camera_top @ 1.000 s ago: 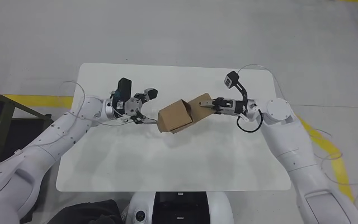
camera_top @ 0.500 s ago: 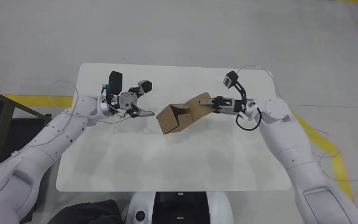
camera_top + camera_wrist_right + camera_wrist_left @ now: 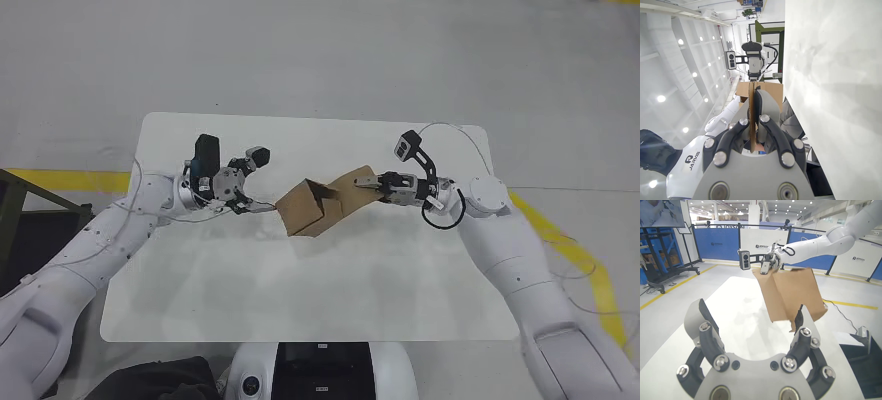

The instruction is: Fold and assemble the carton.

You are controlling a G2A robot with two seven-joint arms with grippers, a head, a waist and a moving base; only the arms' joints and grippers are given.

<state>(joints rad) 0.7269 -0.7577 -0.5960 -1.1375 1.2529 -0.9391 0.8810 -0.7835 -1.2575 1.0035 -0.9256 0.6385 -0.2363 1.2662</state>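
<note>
Top view: one carton [image 3: 322, 202], one table [image 3: 300, 290]

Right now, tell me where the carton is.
Top view: the carton is over the middle of the table, a flap clamped in the right gripper, the open left gripper apart.

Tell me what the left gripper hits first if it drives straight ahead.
Likely the brown cardboard carton, its near edge just ahead of the open left gripper; depth is unclear.
</note>
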